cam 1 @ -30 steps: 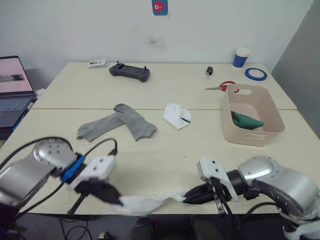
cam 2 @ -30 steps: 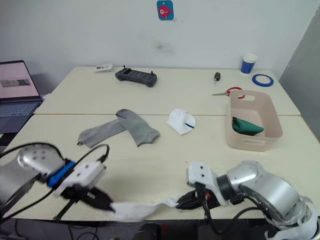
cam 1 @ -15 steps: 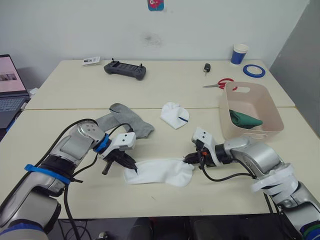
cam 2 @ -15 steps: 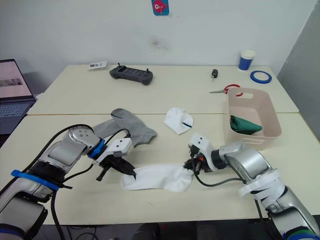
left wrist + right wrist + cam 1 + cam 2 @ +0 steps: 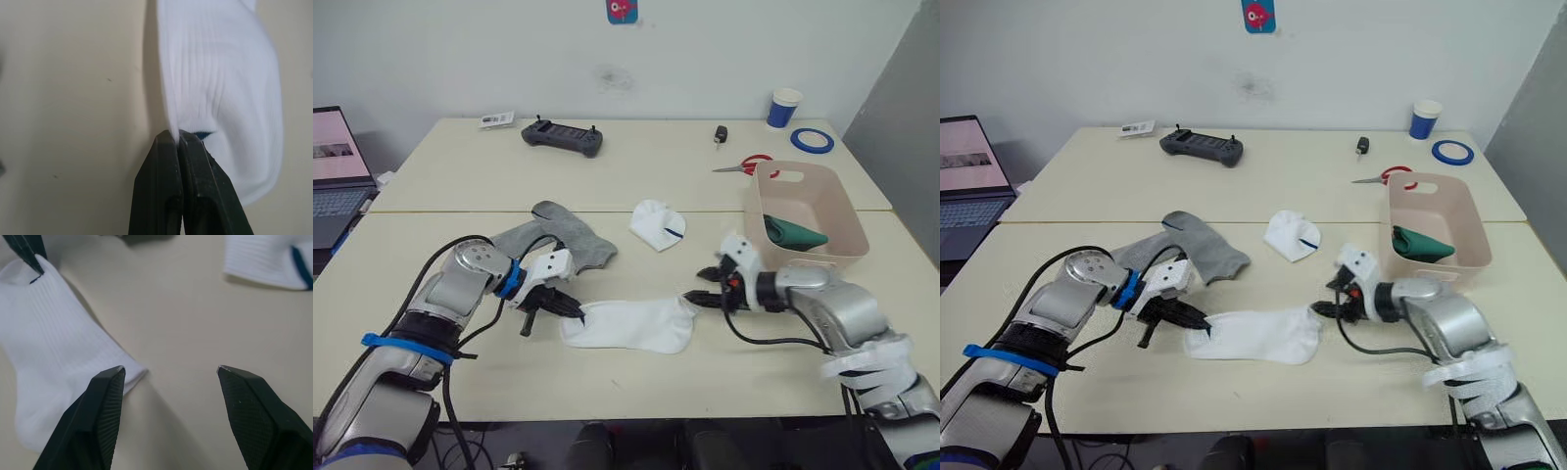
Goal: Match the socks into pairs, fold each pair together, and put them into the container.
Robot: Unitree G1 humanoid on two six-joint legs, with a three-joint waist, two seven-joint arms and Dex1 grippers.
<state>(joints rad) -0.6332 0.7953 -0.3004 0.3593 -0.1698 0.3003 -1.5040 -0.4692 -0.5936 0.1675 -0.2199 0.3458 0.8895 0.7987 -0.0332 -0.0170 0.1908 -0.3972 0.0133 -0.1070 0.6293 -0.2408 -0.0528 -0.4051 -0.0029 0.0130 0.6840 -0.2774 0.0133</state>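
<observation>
Our left gripper pinches one end of the flat white sock, whose length runs to our spread right gripper just off its far end.

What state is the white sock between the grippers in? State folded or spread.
Spread. The white sock lies flat at full length on the table, its toe end pinched by the left gripper; the right gripper is open.

The pale cream table carries a flat white sock, two grey socks, a folded white sock, the pinkish-beige plastic tub, red-handled scissors, a black controller, a blue tape ring and a blue-and-white paper cup.
</observation>
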